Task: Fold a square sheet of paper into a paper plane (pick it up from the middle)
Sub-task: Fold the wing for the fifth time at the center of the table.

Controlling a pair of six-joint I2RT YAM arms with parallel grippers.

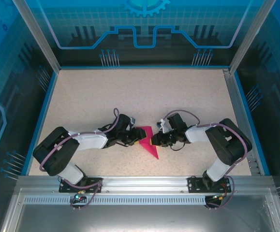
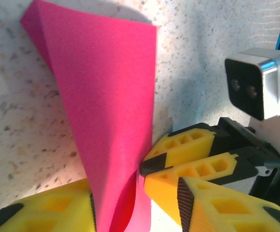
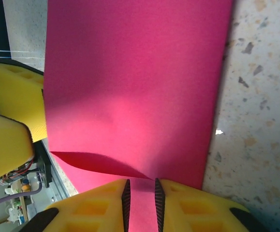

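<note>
The magenta sheet of paper (image 1: 152, 150) lies folded into a pointed wedge on the speckled table, between both arms. In the left wrist view the paper (image 2: 106, 96) rises as a curved flap between the wide-apart yellow fingers of my left gripper (image 2: 136, 193). It touches the left pad and stands apart from the right one. My right gripper (image 2: 152, 170) pokes at the flap's edge from the right. In its own view the right gripper (image 3: 140, 193) stands slightly open over the paper (image 3: 135, 82), and a lifted flap ends at its pad tips. Both grippers (image 1: 139, 140) (image 1: 153, 140) meet at the paper.
The table (image 1: 144, 92) is walled by blue panels and metal posts, with a metal rail (image 1: 144, 183) along the near edge. The right wrist's camera housing (image 2: 256, 82) sits close to my left fingers. A left finger (image 3: 14, 96) crowds the right wrist view.
</note>
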